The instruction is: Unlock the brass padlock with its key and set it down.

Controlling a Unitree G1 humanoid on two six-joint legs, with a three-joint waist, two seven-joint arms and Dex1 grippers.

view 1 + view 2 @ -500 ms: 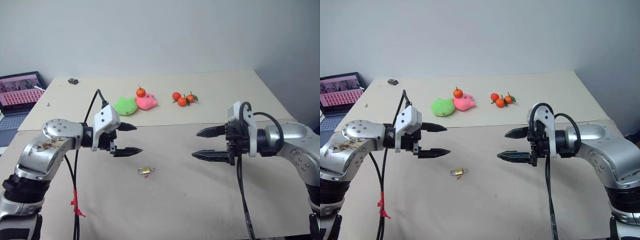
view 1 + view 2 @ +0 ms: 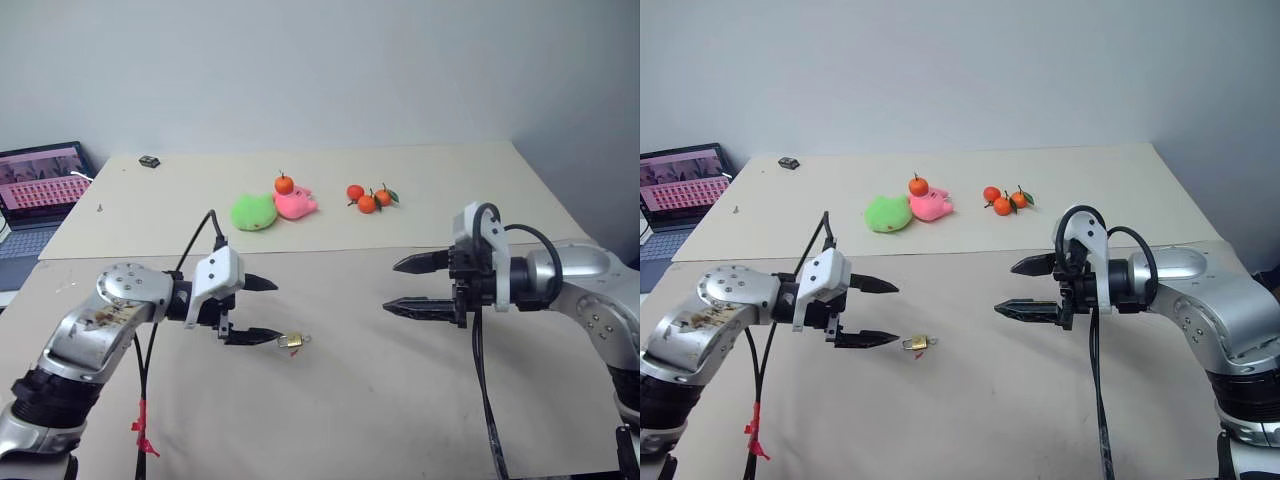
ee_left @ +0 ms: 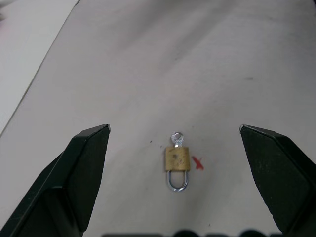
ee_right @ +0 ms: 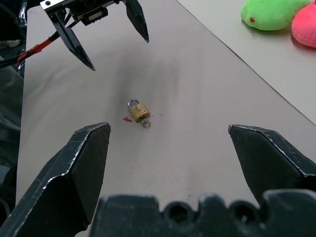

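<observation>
Head view: brass padlock (image 2: 291, 341) flat on the beige table (image 2: 400, 400), just beside the left gripper (image 2: 268, 311), jaws wide; right gripper (image 2: 407, 286) well apart, jaws wide, empty. Green plush (image 2: 253, 212), pink plush (image 2: 295, 205), oranges (image 2: 367, 198) at the far side; laptop (image 2: 40, 190) beyond the left edge.
Left wrist view: padlock between the spread fingers (image 3: 81, 163), untouched, beside a red mark (image 3: 198, 163).
Right wrist view: padlock lying ahead, shackle closed.
</observation>
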